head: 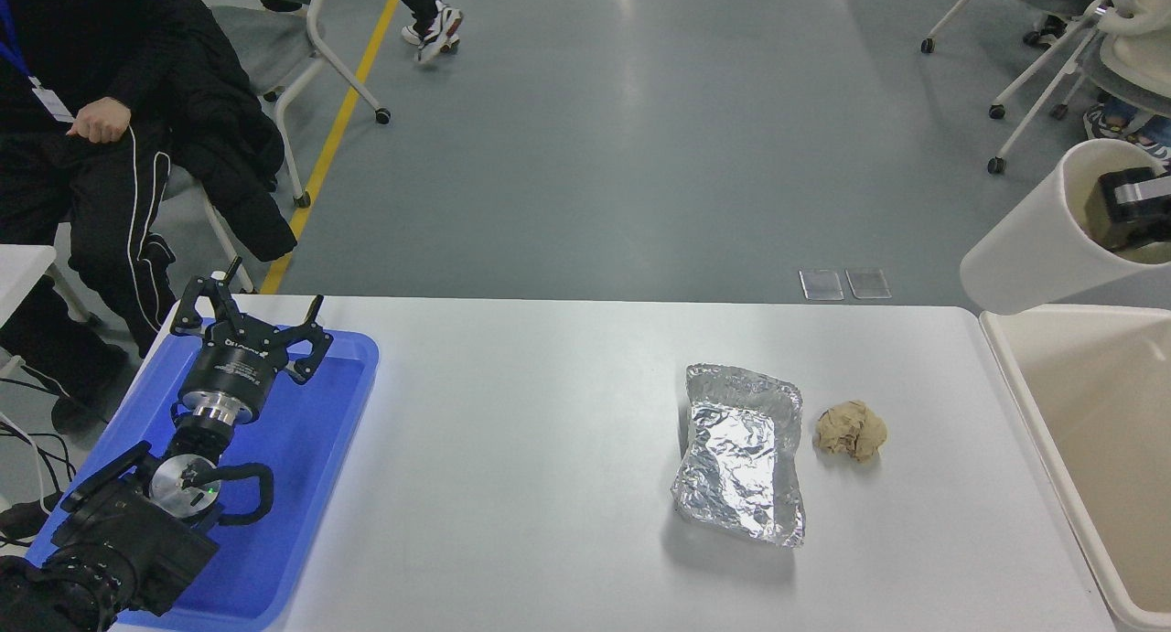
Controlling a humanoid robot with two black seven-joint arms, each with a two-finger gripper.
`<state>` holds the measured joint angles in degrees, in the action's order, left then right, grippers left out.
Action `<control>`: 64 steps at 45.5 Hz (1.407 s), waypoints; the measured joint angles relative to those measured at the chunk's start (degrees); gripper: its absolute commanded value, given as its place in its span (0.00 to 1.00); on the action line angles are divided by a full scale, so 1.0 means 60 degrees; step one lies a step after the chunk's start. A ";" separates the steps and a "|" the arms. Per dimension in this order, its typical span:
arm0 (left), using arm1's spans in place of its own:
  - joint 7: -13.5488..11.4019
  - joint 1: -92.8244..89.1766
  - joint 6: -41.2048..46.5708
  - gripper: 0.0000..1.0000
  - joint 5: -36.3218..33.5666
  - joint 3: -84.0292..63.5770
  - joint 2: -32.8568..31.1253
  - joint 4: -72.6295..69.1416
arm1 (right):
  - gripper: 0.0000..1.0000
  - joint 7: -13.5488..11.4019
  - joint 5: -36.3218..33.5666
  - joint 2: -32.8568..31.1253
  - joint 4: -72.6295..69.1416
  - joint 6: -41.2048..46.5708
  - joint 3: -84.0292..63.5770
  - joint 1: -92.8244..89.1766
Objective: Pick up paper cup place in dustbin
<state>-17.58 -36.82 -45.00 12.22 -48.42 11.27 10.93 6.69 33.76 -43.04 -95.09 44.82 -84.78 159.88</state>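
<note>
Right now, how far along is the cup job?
Pickup is done: the right gripper holds the paper cup by its rim, tilted, in the air near the dustbin's far left corner. Left: carry it over the opening and release; no cup lies inside yet. The left gripper sits parked over the blue tray.

Black left arm [119, 522], silver wrist ring, seemingly multi-fingered black claw [245, 319].

a glossy grey floor [640, 147] fills the upper frame, a yellow line [334, 138] crossing its upper left. wheeled chairs [1052, 74] stand at the upper right. a white table [549, 486] spans the lower frame.
</note>
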 measured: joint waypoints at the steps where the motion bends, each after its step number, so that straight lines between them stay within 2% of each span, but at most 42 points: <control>1: 0.0000 0.0000 0.0000 1.00 0.0000 0.0000 0.0000 0.0000 | 0.00 0.0002 0.0032 -0.0019 0.0075 0.0003 -0.0020 -0.0123; 8: 0.0000 0.0000 0.0000 1.00 0.0000 0.0000 0.0000 -0.0003 | 0.00 -0.0003 0.0169 -0.0126 0.0831 -0.0430 -0.0124 -0.1474; 21: 0.0001 -0.0001 0.0000 1.00 0.0000 -0.0001 -0.0001 -0.0003 | 0.00 0.0001 -0.0181 -0.0368 0.2781 -0.2853 0.0327 -0.5416; 29: 0.0001 -0.0003 0.0000 1.00 0.0000 -0.0002 -0.0002 -0.0002 | 0.00 -0.0002 -0.0930 -0.0462 0.5136 -0.4018 0.1678 -0.8891; 36: 0.0001 -0.0003 0.0000 1.00 0.0001 -0.0002 0.0003 -0.0003 | 0.00 0.0001 -0.1396 -0.0423 0.7661 -0.4453 0.3298 -1.1891; 43: 0.0001 -0.0001 0.0000 1.00 -0.0001 -0.0001 0.0001 -0.0004 | 0.00 -0.0007 -0.1643 0.0177 1.0631 -0.4676 0.5457 -1.4999; 51: 0.0001 -0.0001 0.0000 1.00 0.0000 -0.0002 0.0007 -0.0005 | 0.00 -0.0044 -0.1770 0.1419 1.3650 -0.4922 0.7495 -1.7626; 64: -0.0002 0.0000 0.0000 1.00 0.0001 -0.0002 0.0005 -0.0005 | 0.00 -0.0247 -0.1930 0.2610 1.5547 -0.6366 0.9207 -1.9625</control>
<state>-17.59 -36.82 -45.00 12.22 -48.43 11.30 10.90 5.20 22.19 -27.38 -1.81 6.62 -29.54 42.13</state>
